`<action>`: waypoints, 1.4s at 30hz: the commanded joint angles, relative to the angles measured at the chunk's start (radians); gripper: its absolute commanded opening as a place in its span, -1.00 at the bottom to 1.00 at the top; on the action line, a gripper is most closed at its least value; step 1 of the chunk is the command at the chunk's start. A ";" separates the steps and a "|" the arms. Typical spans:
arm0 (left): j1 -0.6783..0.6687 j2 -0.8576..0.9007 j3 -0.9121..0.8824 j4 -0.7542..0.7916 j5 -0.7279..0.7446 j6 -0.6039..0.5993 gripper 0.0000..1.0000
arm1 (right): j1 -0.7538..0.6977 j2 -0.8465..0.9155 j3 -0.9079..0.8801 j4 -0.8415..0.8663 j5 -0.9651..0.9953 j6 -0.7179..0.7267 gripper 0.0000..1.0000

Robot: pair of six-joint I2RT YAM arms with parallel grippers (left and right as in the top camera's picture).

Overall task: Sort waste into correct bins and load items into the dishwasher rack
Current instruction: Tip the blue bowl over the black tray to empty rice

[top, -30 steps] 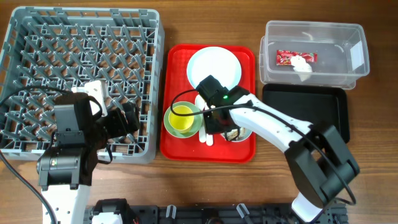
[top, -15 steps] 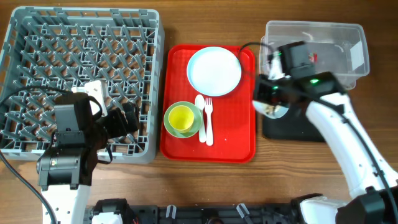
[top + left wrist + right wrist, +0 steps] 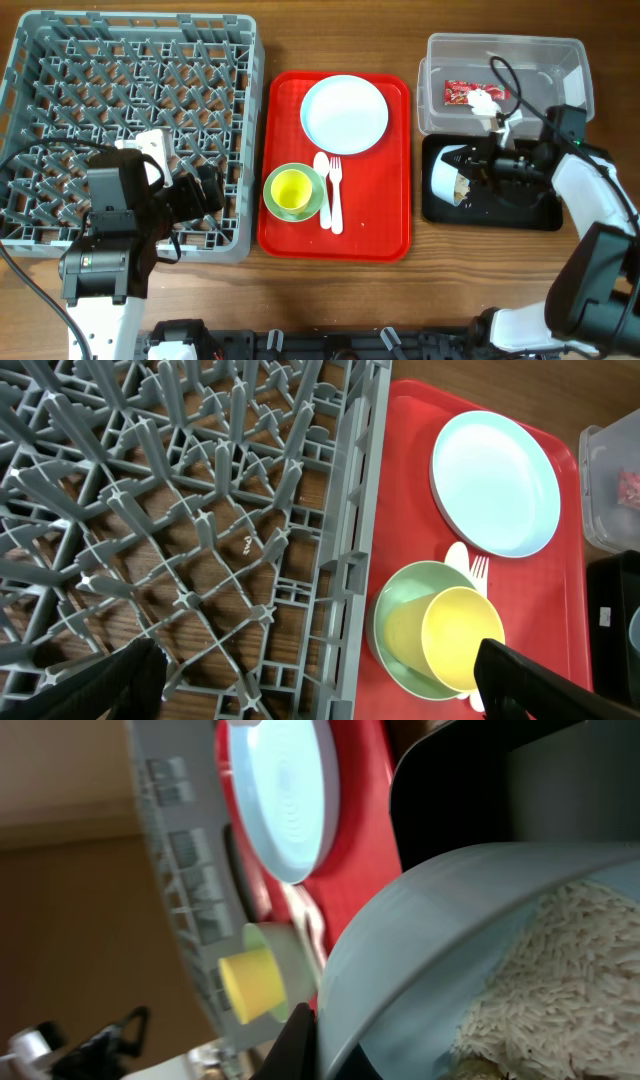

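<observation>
My right gripper (image 3: 480,168) is shut on the rim of a pale blue bowl (image 3: 443,175) and holds it tipped on its side over the shallow black tray (image 3: 520,212). Whitish rice scraps (image 3: 555,990) lie inside the bowl (image 3: 450,920), next to my right gripper (image 3: 315,1042). The clear tub (image 3: 560,60) holds the red-and-white wrapper (image 3: 462,92). The white plate (image 3: 344,112), the yellow-green cup (image 3: 291,187) in the pale green bowl (image 3: 314,205), and the white spoon and fork (image 3: 330,190) sit on the red tray. My left gripper (image 3: 200,190) (image 3: 320,690) is open and empty over the grey rack (image 3: 130,110).
The red tray (image 3: 380,235) lies between the rack and the bins. The clear tub stands right behind the black tray. A white scrap (image 3: 487,103) lies in the tub beside the wrapper. Bare wood shows along the table's front.
My right arm has carried the blue bowl with the rice from the red tray across to the black tray and tipped it on its side. The left arm has not moved.
</observation>
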 commanded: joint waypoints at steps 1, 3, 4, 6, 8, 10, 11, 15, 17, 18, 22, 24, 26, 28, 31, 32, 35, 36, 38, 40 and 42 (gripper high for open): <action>-0.004 -0.002 0.016 0.003 0.011 0.010 1.00 | -0.047 0.059 -0.010 0.016 -0.222 -0.034 -0.91; -0.004 -0.002 0.016 0.003 0.011 0.010 1.00 | -0.066 0.085 -0.010 0.044 -0.323 -0.030 -0.91; -0.004 -0.002 0.016 0.003 0.012 0.010 1.00 | -0.073 0.096 -0.010 0.058 -0.377 -0.029 -0.91; -0.004 -0.002 0.016 0.003 0.012 0.010 1.00 | -0.091 0.113 -0.010 0.066 -0.426 -0.009 -0.91; -0.004 -0.002 0.016 0.003 0.012 0.010 1.00 | -0.108 0.118 -0.010 0.072 -0.443 -0.003 -0.92; -0.004 -0.002 0.016 0.002 0.012 0.010 1.00 | -0.126 0.118 -0.010 0.084 -0.474 0.003 -0.91; -0.004 -0.002 0.016 0.002 0.012 0.009 1.00 | -0.139 0.118 -0.010 0.092 -0.494 0.017 -0.91; -0.004 -0.002 0.016 0.002 0.011 0.010 1.00 | -0.187 0.118 -0.010 0.122 -0.517 0.051 -0.92; -0.004 -0.002 0.016 0.002 0.011 0.010 1.00 | -0.219 0.118 -0.010 0.162 -0.535 0.087 -0.91; -0.004 -0.002 0.016 0.003 0.011 0.010 1.00 | -0.231 0.118 -0.010 0.183 -0.536 0.115 -0.91; -0.004 -0.002 0.016 0.003 0.011 0.010 1.00 | -0.272 0.118 -0.010 0.243 -0.538 0.223 -0.92; -0.004 -0.002 0.016 0.003 0.011 0.010 1.00 | -0.288 0.118 -0.010 0.288 -0.538 0.289 -0.90; -0.004 -0.002 0.016 0.003 0.011 0.010 1.00 | -0.299 0.118 -0.010 0.332 -0.539 0.343 -0.91; -0.004 -0.002 0.016 0.003 0.011 0.010 1.00 | -0.305 0.118 -0.010 0.371 -0.553 0.382 -0.91; -0.004 -0.002 0.016 0.003 0.011 0.010 1.00 | -0.304 0.118 -0.010 0.397 -0.553 0.413 -0.91; -0.004 -0.002 0.016 0.003 0.011 0.010 1.00 | -0.303 0.118 -0.010 0.397 -0.554 0.412 -0.91; -0.004 -0.002 0.016 0.003 0.011 0.010 1.00 | -0.292 0.117 -0.010 0.397 -0.572 0.385 -0.91; -0.004 -0.002 0.016 0.003 0.011 0.010 1.00 | -0.286 0.117 -0.010 0.396 -0.572 0.380 -0.91; -0.004 -0.002 0.016 0.003 0.011 0.010 1.00 | -0.270 0.112 -0.010 0.393 -0.575 0.358 -0.91; -0.004 -0.002 0.016 0.003 0.011 0.010 1.00 | -0.238 0.093 -0.010 0.391 -0.570 0.352 -0.91; -0.004 -0.002 0.016 0.003 0.011 0.010 1.00 | -0.192 0.058 -0.010 0.393 -0.537 0.364 -0.91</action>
